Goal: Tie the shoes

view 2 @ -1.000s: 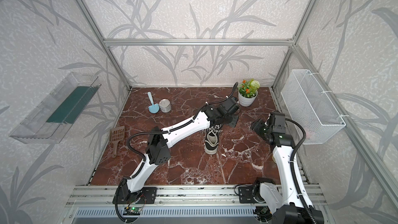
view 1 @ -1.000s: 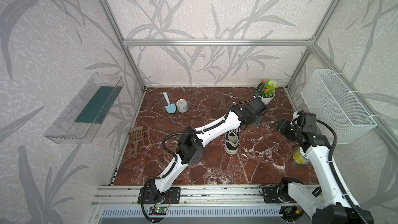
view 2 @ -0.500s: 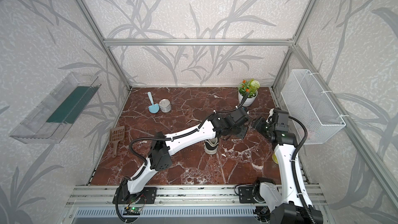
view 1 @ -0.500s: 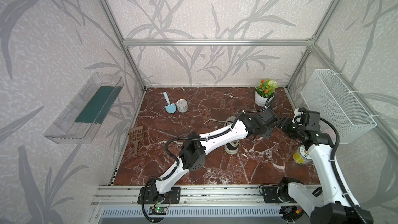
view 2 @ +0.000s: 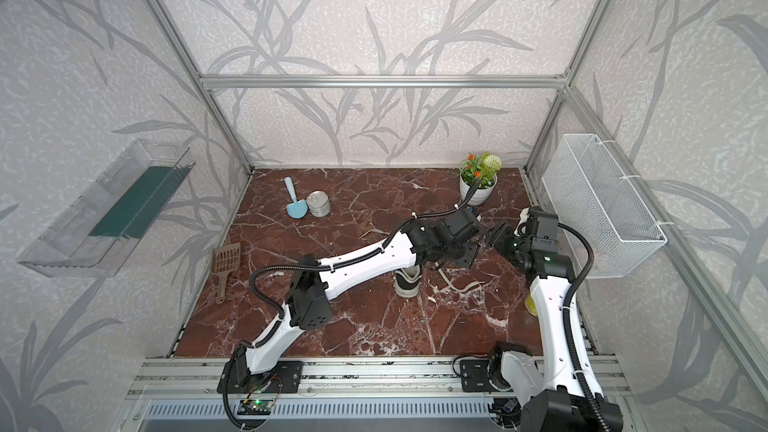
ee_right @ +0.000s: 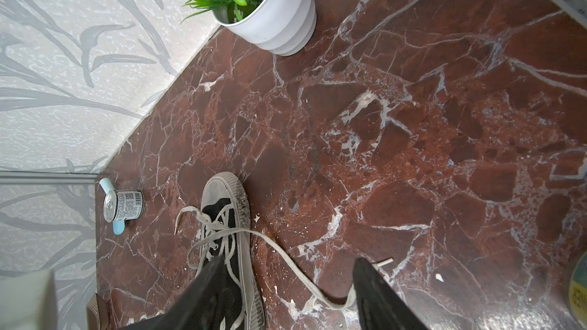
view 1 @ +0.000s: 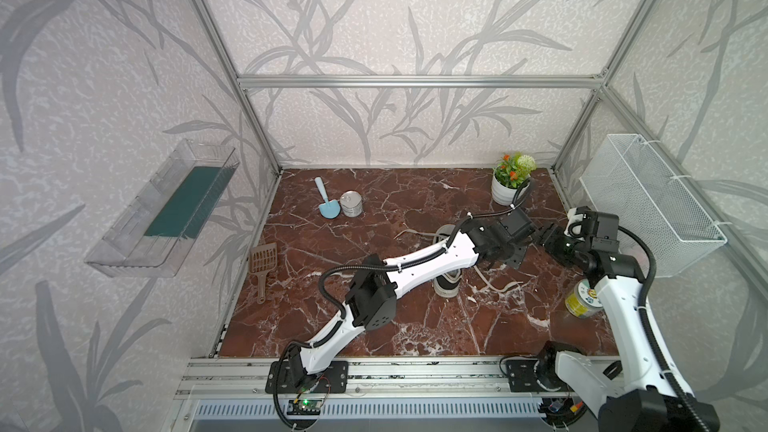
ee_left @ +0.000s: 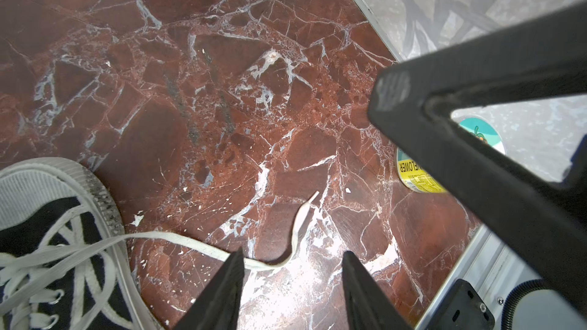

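Note:
The shoe (view 1: 446, 284) is a black canvas sneaker with white sole and toe cap; in both top views my left arm crosses over its middle (view 2: 407, 282). Its laces are untied. One long white lace (ee_left: 190, 242) trails from the eyelets across the floor, ending near a jar. My left gripper (ee_left: 293, 253) hangs open above that lace with nothing between its fingers. In a top view it (view 1: 517, 257) sits just right of the shoe. My right gripper (ee_right: 289, 260) is open too, high up to the right of the shoe (ee_right: 222, 198), close beside the left one (view 1: 546, 238).
A potted plant (view 1: 509, 184) stands at the back right. A tin can (view 1: 351, 204) and blue scoop (view 1: 326, 203) lie at the back left, a brown slotted scoop (view 1: 262, 261) at the left edge. A yellow-labelled jar (view 1: 582, 299) sits by the right arm, under a wire basket (view 1: 648, 201).
My left gripper swung from near the plant toward the right gripper and its jaws have opened. The right gripper rose toward the back and stayed open.

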Action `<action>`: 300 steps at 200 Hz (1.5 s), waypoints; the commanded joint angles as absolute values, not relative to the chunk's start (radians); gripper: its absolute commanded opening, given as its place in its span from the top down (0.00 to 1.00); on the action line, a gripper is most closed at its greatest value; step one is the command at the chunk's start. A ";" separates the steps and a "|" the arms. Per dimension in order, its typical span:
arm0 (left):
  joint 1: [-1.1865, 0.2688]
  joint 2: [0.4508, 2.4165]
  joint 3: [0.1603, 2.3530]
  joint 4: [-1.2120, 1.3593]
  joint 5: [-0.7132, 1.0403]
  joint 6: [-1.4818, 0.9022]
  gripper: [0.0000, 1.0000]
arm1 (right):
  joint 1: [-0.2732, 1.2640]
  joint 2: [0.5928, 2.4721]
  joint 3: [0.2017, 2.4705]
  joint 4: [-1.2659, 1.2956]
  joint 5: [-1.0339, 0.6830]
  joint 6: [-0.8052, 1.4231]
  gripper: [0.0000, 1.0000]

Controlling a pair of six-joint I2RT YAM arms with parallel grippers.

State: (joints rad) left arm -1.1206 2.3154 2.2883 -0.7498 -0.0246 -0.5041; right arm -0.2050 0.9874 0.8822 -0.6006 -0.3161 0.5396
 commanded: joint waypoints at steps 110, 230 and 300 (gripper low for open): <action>-0.839 1.975 1.780 -0.559 0.006 -0.525 0.47 | -0.106 1.089 0.682 -0.510 -0.345 0.551 0.32; -0.718 1.746 1.406 -0.443 0.000 -0.569 0.47 | 0.009 1.409 0.703 -0.409 -0.339 0.552 0.24; -0.718 1.717 1.365 -0.420 -0.010 -0.563 0.47 | 0.032 1.288 0.597 -0.488 -0.358 0.629 0.21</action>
State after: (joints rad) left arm -0.7177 1.7672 1.3769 -0.4362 0.0059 -0.5541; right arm 0.0181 1.3430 0.6342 -0.4355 -0.3340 0.5949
